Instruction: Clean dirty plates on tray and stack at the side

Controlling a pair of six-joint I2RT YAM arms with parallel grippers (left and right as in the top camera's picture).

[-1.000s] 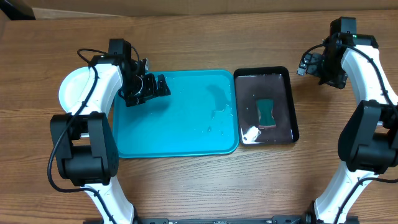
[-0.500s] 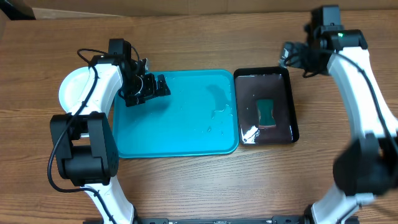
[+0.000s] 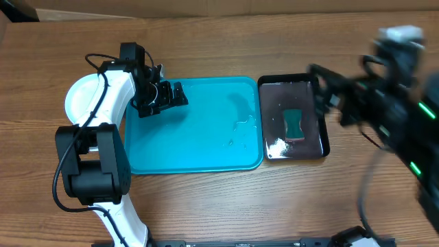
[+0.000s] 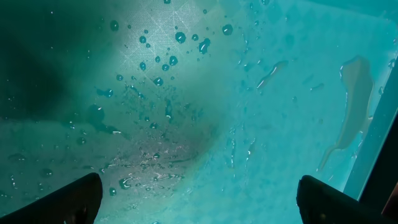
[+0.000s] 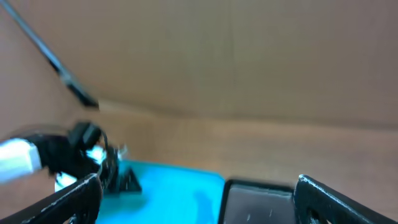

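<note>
1. Overhead: within the last second the right tool has swung in from the far right corner of the table. It now hangs, motion-blurred and high toward the camera, over the right edge of the black tray, jaws open and holding nothing.
   - The left tool has not moved. It is open and empty over the far left corner of the turquoise tray.
   - The sponge lies where it lay, in the middle of the black tray.
   - The turquoise tray carries no plate, only water. A white plate sits on the table just beside the tray's left edge, partly under the left arm. Whether others are stacked beneath it cannot be told.
   - Judged from this, cleaning and stacking look done or nearly so. The right arm's swing may be a reach for the sponge or a move away; I cannot tell which.
2. Left wrist: the fingertips show at the bottom corners, wide apart with nothing between them. They hang above the wet tray floor, which is beaded with water drops.
3. Right wrist: the picture is blurred. The fingertips are at the bottom corners, wide apart and empty. Beyond them are the turquoise tray, a corner of the black tray and the left arm.
4. Writing: no brand, label or lettering can be read in any view. There are only green lights on the right arm.
</note>
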